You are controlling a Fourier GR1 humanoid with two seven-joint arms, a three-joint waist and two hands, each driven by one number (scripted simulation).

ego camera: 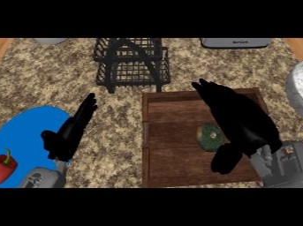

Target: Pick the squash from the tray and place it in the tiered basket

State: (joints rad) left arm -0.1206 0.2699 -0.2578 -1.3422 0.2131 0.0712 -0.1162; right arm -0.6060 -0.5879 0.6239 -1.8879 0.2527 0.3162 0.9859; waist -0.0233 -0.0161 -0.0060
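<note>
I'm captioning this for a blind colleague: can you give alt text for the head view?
The right hand hovers open over a wooden tray, beside the green squash. A black wire basket stands behind the tray; the left hand rests open over a blue plate with a red pepper.

A dark green, mottled squash (210,137) is seen lying on the brown wooden tray (179,145); the black wire tiered basket (133,62) stands just behind.
</note>
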